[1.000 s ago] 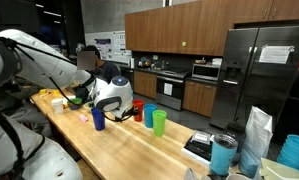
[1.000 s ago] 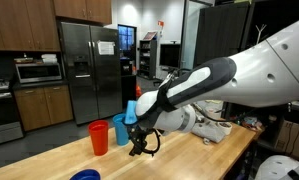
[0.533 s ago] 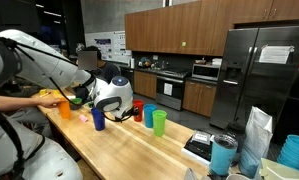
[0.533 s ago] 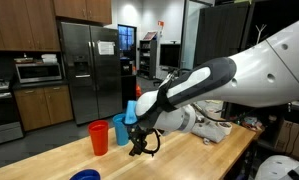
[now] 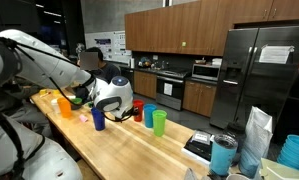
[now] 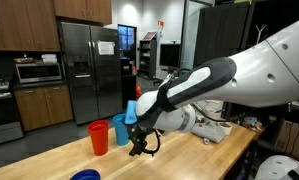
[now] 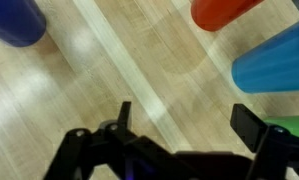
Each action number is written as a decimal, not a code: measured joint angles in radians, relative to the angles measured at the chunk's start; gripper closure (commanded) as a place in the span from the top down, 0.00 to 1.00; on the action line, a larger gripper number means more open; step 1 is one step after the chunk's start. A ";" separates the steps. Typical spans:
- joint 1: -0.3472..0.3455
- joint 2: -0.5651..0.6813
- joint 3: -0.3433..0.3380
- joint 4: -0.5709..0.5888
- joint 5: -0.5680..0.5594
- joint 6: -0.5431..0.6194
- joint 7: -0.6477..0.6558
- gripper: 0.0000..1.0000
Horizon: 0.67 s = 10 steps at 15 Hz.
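Now we are seeing orange plastic cup (image 5: 64, 105) standing newly set down by a person on wooden countertop (image 5: 119, 148); gripper (image 6: 142, 150) staying unmoved, hovering spread and empty, light blue plastic cup (image 6: 120, 130) just beside it.

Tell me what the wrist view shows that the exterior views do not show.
Only the wrist view: the gripper open, seen from above, with bare table between its fingers. Only an exterior view: the arm, the refrigerator, an orange cup. Both: the red cup, the light blue cup, the dark blue cup.
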 measured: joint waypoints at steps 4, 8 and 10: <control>0.000 0.000 0.000 0.000 0.000 0.000 0.000 1.00; 0.009 0.000 -0.010 0.002 -0.002 0.000 -0.001 1.00; 0.042 -0.002 -0.054 0.018 0.000 -0.012 0.007 1.00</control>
